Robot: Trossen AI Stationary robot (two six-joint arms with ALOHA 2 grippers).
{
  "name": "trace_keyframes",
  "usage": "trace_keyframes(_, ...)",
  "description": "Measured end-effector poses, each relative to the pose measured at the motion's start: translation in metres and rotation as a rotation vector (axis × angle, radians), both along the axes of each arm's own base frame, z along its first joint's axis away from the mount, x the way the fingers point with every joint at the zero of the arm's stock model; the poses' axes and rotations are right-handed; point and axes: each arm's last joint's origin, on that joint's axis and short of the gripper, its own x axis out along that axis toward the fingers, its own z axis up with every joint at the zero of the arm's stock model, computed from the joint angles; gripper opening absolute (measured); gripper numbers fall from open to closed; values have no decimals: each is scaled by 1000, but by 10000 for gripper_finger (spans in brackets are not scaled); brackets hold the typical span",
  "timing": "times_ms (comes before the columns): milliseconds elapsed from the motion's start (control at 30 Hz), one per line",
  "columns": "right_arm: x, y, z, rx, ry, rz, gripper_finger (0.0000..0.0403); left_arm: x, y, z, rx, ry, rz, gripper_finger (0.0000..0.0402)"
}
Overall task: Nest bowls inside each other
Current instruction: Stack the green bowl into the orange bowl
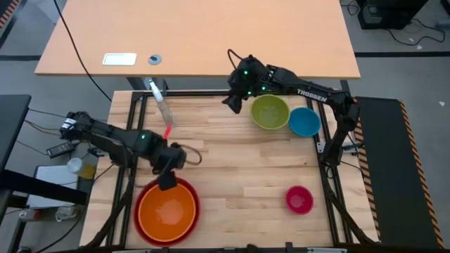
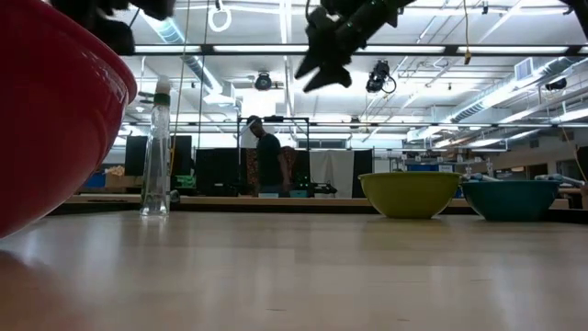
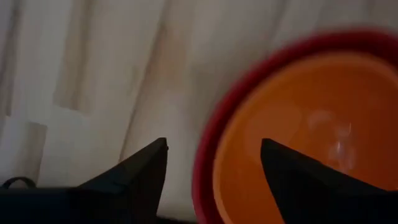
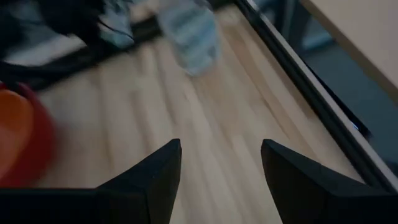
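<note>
An orange bowl (image 1: 166,209) sits nested inside a red bowl (image 1: 192,199) at the table's near left. My left gripper (image 1: 167,180) hangs open just above the red bowl's far rim (image 3: 208,149), one finger on each side of it, touching nothing. A green bowl (image 1: 271,111) and a blue bowl (image 1: 304,121) stand side by side at the far right, each on its base. A small pink bowl (image 1: 299,199) rests at the near right. My right gripper (image 1: 235,102) is open in the air over bare wood (image 4: 211,112), just left of the green bowl.
A clear spray bottle (image 1: 162,105) stands upright at the far left of the table, and something small and red (image 1: 167,131) is on my left arm. The middle of the wooden tabletop (image 1: 246,169) is bare. A black frame rail (image 1: 211,93) runs along the far edge. A person (image 2: 266,156) stands far behind.
</note>
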Motion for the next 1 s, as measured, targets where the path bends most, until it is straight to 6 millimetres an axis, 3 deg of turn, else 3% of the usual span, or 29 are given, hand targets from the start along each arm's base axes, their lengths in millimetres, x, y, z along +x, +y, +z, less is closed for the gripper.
trace_keyframes(200,-29,-35,-15,-53,170,-100,228,12,30,6,46,-131,113,220)
trace_keyframes(367,-72,-78,-48,-25,334,-216,228,19,42,21,145,-345,129,197)
trace_keyframes(533,-115,-107,-77,62,449,-347,224,14,51,15,160,-427,180,192)
trace_keyframes(700,-142,-112,-94,163,553,-383,208,13,57,10,124,-496,292,192)
trace_keyframes(1000,-158,-104,-125,160,741,-431,199,28,73,12,49,-587,526,192)
